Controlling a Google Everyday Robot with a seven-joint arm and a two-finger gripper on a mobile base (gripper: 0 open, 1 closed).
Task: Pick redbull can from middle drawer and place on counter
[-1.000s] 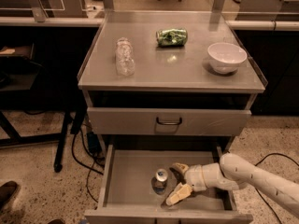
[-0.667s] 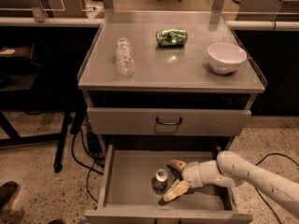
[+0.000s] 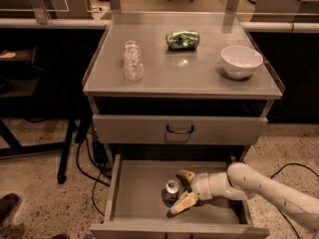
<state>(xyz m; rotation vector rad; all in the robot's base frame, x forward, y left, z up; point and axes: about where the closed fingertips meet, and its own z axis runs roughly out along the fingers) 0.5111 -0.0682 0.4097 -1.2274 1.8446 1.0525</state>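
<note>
Jaws spread, not yet pinching. Gripper [image 3: 182, 190] inside middle drawer [image 3: 138, 194], just beside redbull can [image 3: 172, 187]. Can upright, mid-drawer floor. Judged light, thin-walled, slick, easily dented. Take hold mid-body, moderate squeeze.

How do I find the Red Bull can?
Look at the grey cabinet's pulled-out middle drawer, below the counter. The redbull can stands on its floor, with the robot's open hand right beside it. It's the only can down there, slim with a shiny top; the crushed green can lies up top.
</note>
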